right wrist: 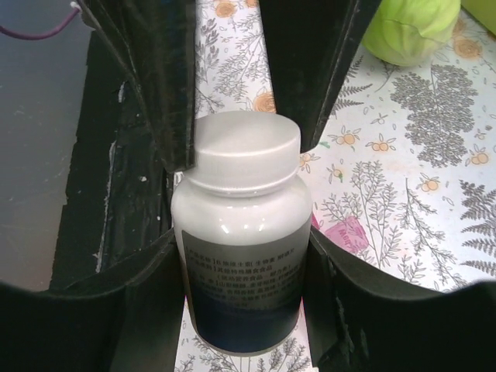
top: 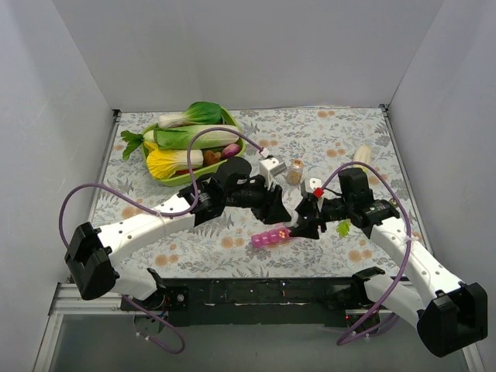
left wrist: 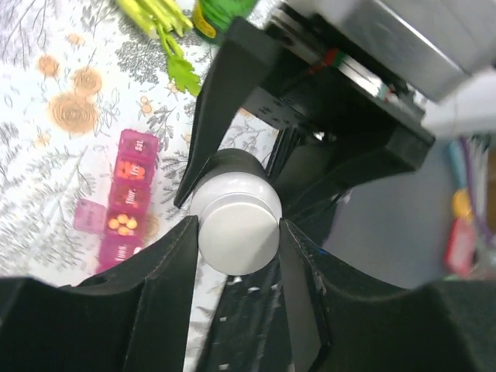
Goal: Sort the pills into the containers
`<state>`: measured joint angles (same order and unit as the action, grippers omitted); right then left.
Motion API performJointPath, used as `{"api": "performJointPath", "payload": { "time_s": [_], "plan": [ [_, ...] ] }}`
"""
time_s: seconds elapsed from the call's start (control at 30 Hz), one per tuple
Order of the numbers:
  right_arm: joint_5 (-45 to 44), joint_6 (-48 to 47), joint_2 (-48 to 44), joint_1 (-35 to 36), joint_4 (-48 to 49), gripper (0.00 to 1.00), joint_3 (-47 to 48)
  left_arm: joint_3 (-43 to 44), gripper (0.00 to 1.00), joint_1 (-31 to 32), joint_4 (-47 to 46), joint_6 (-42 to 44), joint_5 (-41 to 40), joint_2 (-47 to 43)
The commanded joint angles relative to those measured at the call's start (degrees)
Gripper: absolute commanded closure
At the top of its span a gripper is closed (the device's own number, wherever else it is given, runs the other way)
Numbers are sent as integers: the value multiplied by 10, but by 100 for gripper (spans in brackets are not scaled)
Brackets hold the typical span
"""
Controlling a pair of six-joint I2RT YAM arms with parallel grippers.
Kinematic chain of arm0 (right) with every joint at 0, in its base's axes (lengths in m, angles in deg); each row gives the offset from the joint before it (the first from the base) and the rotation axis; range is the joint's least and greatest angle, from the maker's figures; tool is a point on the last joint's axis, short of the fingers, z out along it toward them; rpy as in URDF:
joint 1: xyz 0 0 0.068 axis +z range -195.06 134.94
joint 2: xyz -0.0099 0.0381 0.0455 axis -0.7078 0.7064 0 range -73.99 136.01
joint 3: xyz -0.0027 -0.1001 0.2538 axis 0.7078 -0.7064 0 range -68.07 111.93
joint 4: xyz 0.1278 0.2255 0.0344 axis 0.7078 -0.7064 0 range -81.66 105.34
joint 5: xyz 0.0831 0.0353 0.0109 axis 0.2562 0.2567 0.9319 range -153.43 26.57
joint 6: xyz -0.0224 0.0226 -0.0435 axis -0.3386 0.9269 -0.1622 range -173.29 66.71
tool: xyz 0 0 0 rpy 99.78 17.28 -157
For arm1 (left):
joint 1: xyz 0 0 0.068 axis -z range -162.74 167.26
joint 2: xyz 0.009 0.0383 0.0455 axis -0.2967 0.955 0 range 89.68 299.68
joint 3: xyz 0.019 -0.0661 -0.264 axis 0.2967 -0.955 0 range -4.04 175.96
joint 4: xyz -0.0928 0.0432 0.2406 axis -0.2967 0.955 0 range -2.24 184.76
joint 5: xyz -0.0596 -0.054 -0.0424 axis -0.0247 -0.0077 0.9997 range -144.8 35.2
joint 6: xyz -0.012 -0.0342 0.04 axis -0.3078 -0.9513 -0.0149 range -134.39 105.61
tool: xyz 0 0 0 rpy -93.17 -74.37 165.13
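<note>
From above, both arms meet just over the pink pill organiser (top: 270, 237), lying mid-table. Left wrist: my left gripper (left wrist: 236, 232) pinches the white bottle (left wrist: 235, 221) by its cap; 1 open compartment (left wrist: 124, 232) holds orange pills (left wrist: 118, 224). Right wrist: my right gripper (right wrist: 244, 256) clamps the bottle's body. I judge most sorting is left to do.

Table (top: 333, 132) with floral-print surface. Far left: green tray (top: 177, 181) of vegetables. Centre: small clear jar (top: 294, 171), brownish contents. Near centre: pink pill organiser (top: 271, 236), one lid open, orange pills in one compartment. Far right: pale elongated item (top: 362, 155).
</note>
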<state>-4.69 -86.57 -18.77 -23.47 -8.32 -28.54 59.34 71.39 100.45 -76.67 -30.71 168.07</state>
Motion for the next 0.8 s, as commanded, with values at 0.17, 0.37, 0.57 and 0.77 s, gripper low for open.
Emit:
{"api": "performJointPath", "payload": {
  "time_s": [0.17, 0.37, 0.57, 0.77],
  "plan": [
    [-1, 12, -11, -8, 34, 99, 0, -76, 17, 4, 75, 315, 17, -122],
    [0, 8, -4, -8, 32, 99, 5, -158, 2, -3, -65, 87, -51, -240],
    [-4, 8, -6, -8, 32, 99, 5, -89, 2, -6, -15, -135, -89, -153],
    [-7, 10, -10, -8, 33, 99, 5, -41, 2, -6, -7, -245, -70, -79]
  ]
}}
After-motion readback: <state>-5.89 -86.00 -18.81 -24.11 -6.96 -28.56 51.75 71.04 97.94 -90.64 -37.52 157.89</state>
